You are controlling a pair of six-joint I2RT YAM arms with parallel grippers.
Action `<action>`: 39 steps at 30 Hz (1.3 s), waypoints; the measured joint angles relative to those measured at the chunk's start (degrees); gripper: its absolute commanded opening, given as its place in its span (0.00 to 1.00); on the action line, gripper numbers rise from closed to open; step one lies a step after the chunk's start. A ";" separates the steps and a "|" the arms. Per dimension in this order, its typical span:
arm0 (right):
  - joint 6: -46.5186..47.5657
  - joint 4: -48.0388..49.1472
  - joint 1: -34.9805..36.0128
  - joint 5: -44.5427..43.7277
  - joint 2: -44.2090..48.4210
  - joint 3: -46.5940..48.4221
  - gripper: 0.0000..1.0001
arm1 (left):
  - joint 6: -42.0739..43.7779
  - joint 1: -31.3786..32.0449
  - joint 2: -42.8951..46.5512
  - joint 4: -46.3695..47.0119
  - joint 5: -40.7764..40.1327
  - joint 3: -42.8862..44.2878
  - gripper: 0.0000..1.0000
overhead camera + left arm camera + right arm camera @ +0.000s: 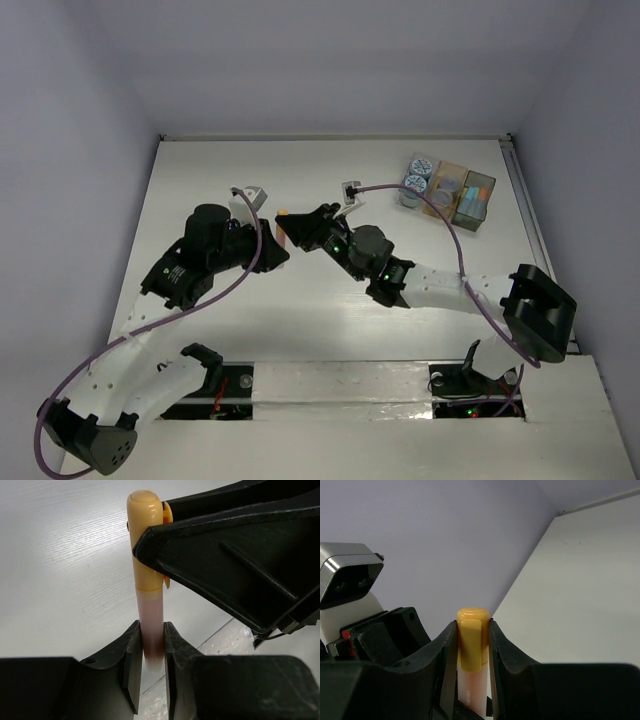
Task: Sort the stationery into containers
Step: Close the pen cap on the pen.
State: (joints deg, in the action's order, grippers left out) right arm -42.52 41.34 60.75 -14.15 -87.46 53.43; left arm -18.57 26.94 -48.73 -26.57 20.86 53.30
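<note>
**A:** From above, where did we find the orange marker (284, 228)?

**B:** Between the two arms' tips, over the middle of the white bench (300, 320). The left jaws were clamped on its pale barrel and the right jaws on its cap end.

**A:** And the containers?

**B:** The amber box (455, 170) and the grey box (468, 215) sat side by side at the far right corner, well apart from the marker. We saw two patterned rolls (421, 165) just beside the amber box, and coloured pieces in the grey one.

**A:** What did we get from the left wrist?

**B:** The left jaws stood narrow, pinching the pinkish barrel at its near end. The marker ran straight away from us. Its orange cap (147, 510) at the far end was gripped by the right jaws, which came in from the right.

**A:** And from the right wrist?

**B:** The right jaws were narrow too, one finger on each side of the cap, with its clip facing us. We could not read the small print on the barrel. The left arm's silver camera housing (350, 580) showed at the left.
</note>
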 measured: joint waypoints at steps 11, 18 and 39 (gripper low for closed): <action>-3.50 4.83 1.29 -2.38 -1.29 -0.70 0.00 | 1.49 0.81 -2.08 -8.31 -2.56 6.99 0.00; -4.28 4.92 1.40 -2.43 -0.28 -1.51 0.00 | 3.34 1.51 -3.02 -11.04 -3.23 9.44 0.00; -1.31 -5.66 -0.28 -4.96 7.80 -1.92 0.00 | 3.74 2.80 -3.76 -3.80 -2.32 7.72 0.29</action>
State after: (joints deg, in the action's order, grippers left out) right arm -43.83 35.68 60.47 -19.11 -79.66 51.51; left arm -14.83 29.74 -52.49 -30.37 18.55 61.01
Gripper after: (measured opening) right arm 0.313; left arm 0.210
